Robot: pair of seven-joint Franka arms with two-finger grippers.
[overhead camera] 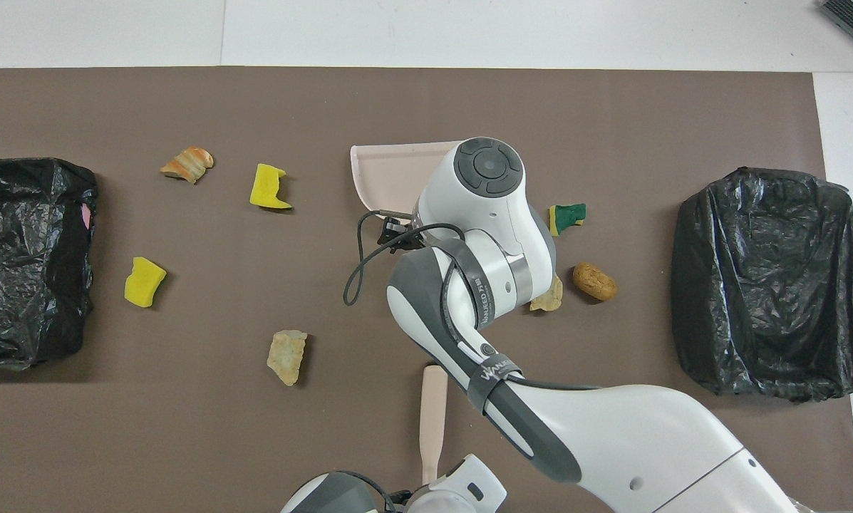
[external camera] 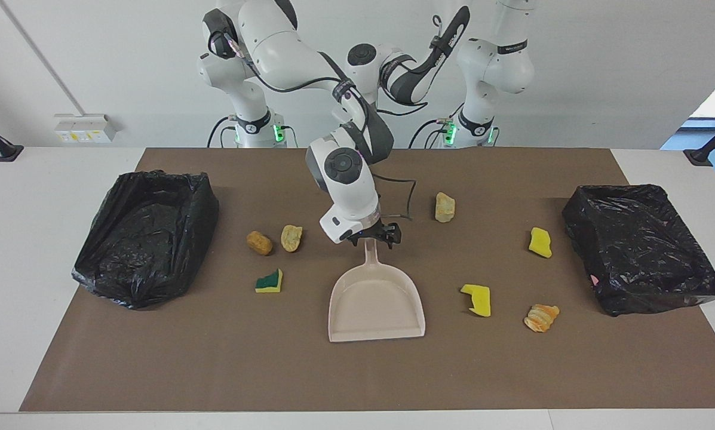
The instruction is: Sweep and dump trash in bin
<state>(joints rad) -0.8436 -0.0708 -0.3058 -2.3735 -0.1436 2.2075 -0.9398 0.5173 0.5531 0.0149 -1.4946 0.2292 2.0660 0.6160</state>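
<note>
The beige dustpan (external camera: 376,304) lies mid-table with its handle pointing toward the robots; it also shows in the overhead view (overhead camera: 387,171). My right gripper (external camera: 374,237) is down at the end of that handle. Seven trash scraps lie around. Toward the right arm's end are a brown lump (external camera: 259,242), a tan lump (external camera: 291,237) and a green-and-yellow sponge (external camera: 269,280). Toward the left arm's end are a tan lump (external camera: 445,207), two yellow sponges (external camera: 540,242) (external camera: 476,299) and an orange bread piece (external camera: 541,317). My left gripper (overhead camera: 405,495) holds the beige brush by its handle (overhead camera: 433,413); its bristles are hidden.
Two bins lined with black bags stand on the brown mat, one at the right arm's end (external camera: 145,236) and one at the left arm's end (external camera: 641,248). The right arm's wrist hides the dustpan's handle in the overhead view.
</note>
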